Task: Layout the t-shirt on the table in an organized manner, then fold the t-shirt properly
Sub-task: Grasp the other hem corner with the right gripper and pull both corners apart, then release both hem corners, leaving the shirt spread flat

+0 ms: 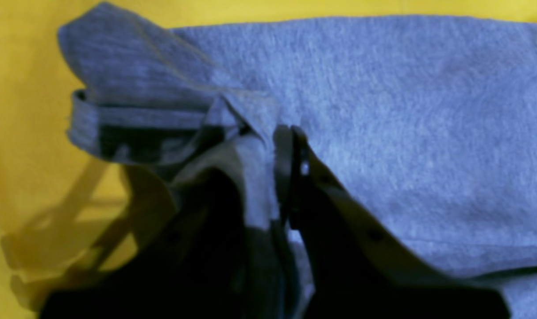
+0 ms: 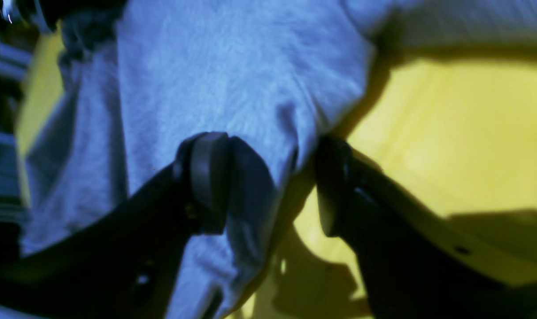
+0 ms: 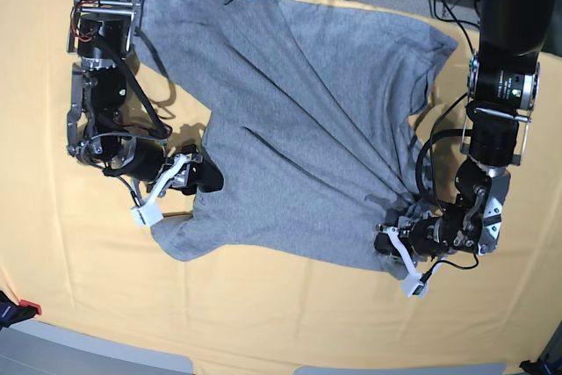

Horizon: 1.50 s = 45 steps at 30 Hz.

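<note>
Soft heather-grey t-shirt [image 3: 299, 120] was spread, creased, on yellow cloth table [image 3: 263, 322]; hem was pinched in left gripper [image 1: 282, 177]; right gripper [image 2: 272, 186] was parted around a fold

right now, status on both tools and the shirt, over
Left tool shut on the t-shirt at a bunched edge. Right tool jaws apart, straddling a fold of the shirt's edge. Shirt rumpled on the table. Nothing in the way.

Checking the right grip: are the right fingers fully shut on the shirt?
No: the right fingers stand apart, with shirt cloth between them.
</note>
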Available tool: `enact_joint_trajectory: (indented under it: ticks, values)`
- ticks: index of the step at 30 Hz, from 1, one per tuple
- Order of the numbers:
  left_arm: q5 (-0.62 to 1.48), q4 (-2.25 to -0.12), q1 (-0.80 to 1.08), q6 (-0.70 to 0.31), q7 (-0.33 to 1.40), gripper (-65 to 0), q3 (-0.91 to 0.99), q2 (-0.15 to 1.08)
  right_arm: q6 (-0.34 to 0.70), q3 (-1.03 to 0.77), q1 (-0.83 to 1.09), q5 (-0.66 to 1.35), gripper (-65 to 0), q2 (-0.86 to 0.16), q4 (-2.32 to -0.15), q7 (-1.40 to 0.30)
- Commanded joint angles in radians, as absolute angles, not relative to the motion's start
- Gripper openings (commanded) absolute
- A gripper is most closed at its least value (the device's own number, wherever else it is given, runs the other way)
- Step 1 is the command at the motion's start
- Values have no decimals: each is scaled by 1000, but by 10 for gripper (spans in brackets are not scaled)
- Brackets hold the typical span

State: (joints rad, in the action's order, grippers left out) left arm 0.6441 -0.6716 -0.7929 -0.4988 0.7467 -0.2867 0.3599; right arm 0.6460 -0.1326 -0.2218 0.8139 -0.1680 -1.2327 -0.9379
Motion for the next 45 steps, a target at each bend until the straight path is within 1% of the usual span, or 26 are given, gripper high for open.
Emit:
enact_joint_trajectory:
  ticks: [1, 2, 3, 8, 12, 17, 20, 24, 33, 45]
  values:
    - [656, -687, -832, -502, 734, -650, -280, 366, 665, -135, -244, 801, -466, -173, -1241, -918]
    - [656, -687, -832, -502, 734, -650, -280, 366, 688, -135, -247, 783, -565, -172, -1241, -908]
    - [656, -687, -832, -503, 734, -650, -280, 366, 698, -135, -253, 773, -650, -172, -1241, -907]
    - [657, -687, -834, -506, 734, -650, -280, 366, 698, -136, -331, 662, -650, -188, -1242, -886]
    - [657, -687, -847, -532, 734, -650, -280, 367, 636, -136, -422, 557, -650, -225, -1242, -863]
    - [695, -687, -881, -532, 734, -650, -280, 368, 572, -136, -513, 462, -650, -278, -1242, -833]
    - [724, -687, -916, -537, 729, -650, -280, 368, 573, -136, -548, 463, -650, -314, -1242, -822]
    - [724, -687, -978, -574, 716, -650, -280, 369, 583, -136, -590, 464, -650, -355, -1242, -818]
    - [723, -687, -1108, -574, 704, -650, -280, 368, 599, -135, -641, 498, -650, -416, -1242, -815]
    - [693, -687, -1074, -574, 704, -650, -280, 368, 603, -135, -640, 497, -650, -416, -1241, -823]
